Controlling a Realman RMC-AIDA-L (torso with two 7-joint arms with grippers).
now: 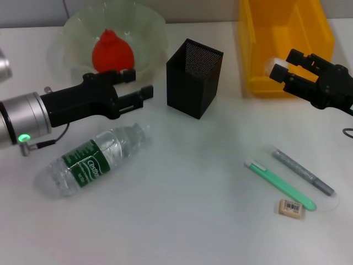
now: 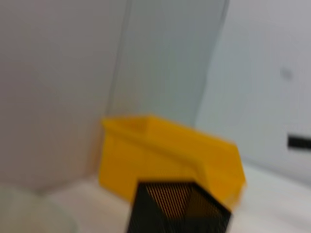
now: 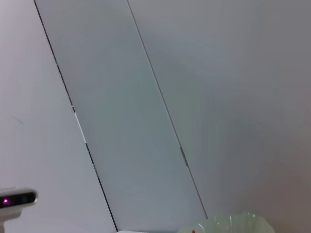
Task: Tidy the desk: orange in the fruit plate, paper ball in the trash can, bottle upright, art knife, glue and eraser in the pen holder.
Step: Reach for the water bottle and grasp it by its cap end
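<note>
orange [image 1: 112, 51] sits in the fruit plate [image 1: 149, 25]; right claw [image 1: 281, 70] holds the paper ball [image 1: 274, 66] over the trash can [image 1: 259, 33]; left claw [image 1: 140, 85] wide; bottle [image 1: 94, 159] lies flat, eraser [image 1: 290, 207] on the counter [image 1: 187, 210].

The orange [image 1: 112, 51] is red-orange, lying in the translucent pale-green fruit plate [image 1: 149, 33]. The trash can [image 1: 284, 38] is bright yellow; the pen holder [image 1: 194, 77] is black with a fine mesh pattern. The bottle [image 1: 91, 160] is clear with a green label (white lettering on it). The paper ball [image 1: 274, 67] is white. The eraser [image 1: 290, 208] is beige with a white barcode sticker. Beside it lie a mint-green art knife [image 1: 280, 185] and a grey glue [image 1: 303, 171] stick. Both grippers, left [image 1: 139, 89] and right [image 1: 287, 69], are black.
</note>
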